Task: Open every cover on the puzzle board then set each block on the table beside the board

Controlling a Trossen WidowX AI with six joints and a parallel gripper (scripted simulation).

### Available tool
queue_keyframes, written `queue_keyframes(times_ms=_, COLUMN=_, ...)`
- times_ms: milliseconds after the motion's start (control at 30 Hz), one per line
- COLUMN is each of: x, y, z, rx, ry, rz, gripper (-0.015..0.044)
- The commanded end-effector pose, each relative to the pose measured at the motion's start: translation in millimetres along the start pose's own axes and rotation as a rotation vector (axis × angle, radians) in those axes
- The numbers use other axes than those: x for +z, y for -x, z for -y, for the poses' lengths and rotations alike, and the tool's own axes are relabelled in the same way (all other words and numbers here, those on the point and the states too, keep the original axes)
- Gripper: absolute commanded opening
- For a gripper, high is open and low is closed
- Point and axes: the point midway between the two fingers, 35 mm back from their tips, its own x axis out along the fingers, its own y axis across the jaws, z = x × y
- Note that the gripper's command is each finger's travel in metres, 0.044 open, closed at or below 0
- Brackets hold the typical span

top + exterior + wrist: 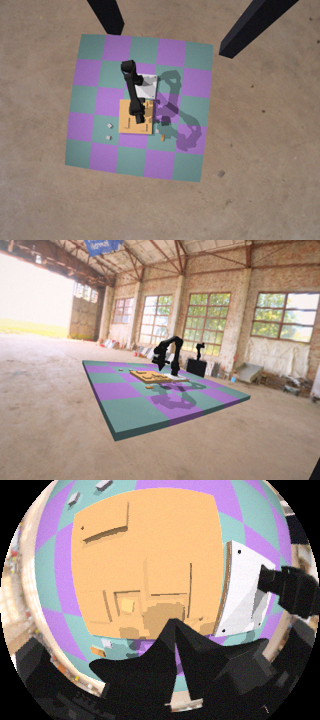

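- Puzzle board [123, 111] [149, 375] [175, 530]: orange, flat on the checkered table [131, 161] [131, 416] [64, 560], directly in front of the arm's white base plate [152, 91] [184, 380] [239, 595].
- Board surface: raised strips and recessed edges visible. Pale square [127, 605] lies within an angular outline near the board's side with the orange block; cannot tell whether it is a block or a well floor. Full open/closed state of the covers cannot be told.
- Gripper [139, 119] [160, 369] [172, 622]: above the board, tips pointing down, raised off it. Fingers narrow, tips together, nothing held.
- Arm [132, 90] [177, 353]: bent over the board from the base-plate side; its shadow crosses the board's edge and the table beyond.
- One gray block [157, 131] [151, 384] [106, 643]: on the table, just beside the board.
- Orange block [162, 137] [149, 387] [98, 651]: same side of the board, slightly farther out, near that gray block.
- Two more gray blocks [109, 125] [130, 370] [104, 485]: on the table off the board's opposite side, apart from each other and from the board.
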Motion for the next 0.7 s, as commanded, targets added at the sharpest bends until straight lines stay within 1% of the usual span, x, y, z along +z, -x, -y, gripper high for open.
queue_keyframes(times_ms=0, x=0.1, y=0.1, z=1.6, rx=0.002, ry=-0.014, rz=-0.001, gripper=0.0)
queue_keyframes(times_ms=667, x=0.1, y=-3.3, z=1.2, rx=0.002, ry=-0.014, rz=-0.001, gripper=0.0)
